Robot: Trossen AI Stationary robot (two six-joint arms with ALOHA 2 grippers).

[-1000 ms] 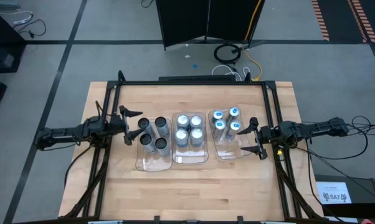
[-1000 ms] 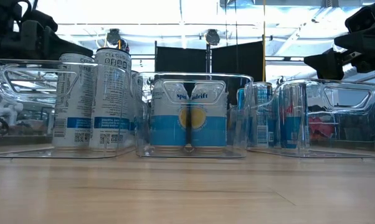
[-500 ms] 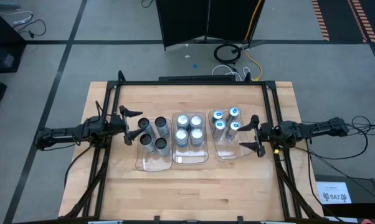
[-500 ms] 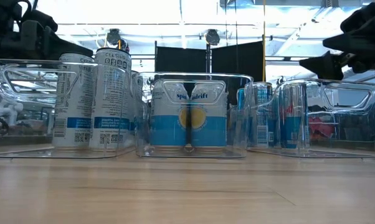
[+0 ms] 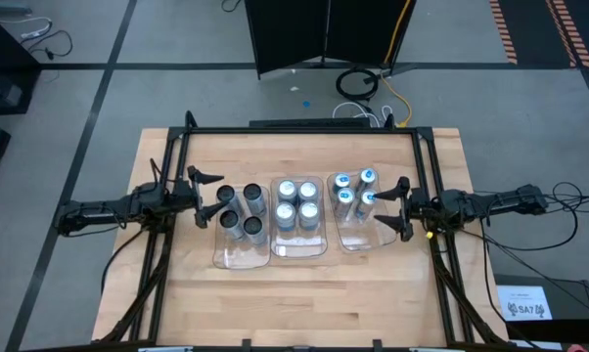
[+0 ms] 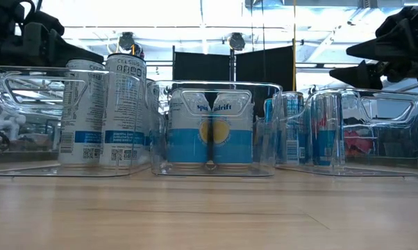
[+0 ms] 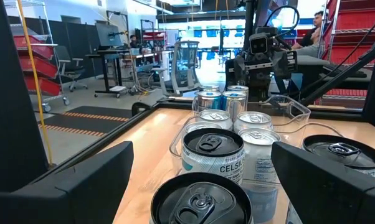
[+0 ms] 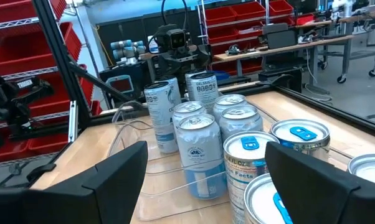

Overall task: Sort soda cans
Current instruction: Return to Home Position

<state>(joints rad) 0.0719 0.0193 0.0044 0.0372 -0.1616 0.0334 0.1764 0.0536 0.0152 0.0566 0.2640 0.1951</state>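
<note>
Soda cans [image 6: 188, 132] in front hide those behind, low view.

slim silver-grey metal soda cans [image 7: 212, 152] with shiny smooth lids and printed satin sides, 3 clear rectangular plastic trays [image 5: 238, 256], glossy and smooth, pale wooden table top [image 5: 294, 303], matt, fine-grained

Grey floor [image 5: 177, 39], red shelving [image 8: 237, 18]

left gripper [image 5: 208, 198] spread wide, right gripper [image 5: 394, 207] spread wide, facing each other
</note>
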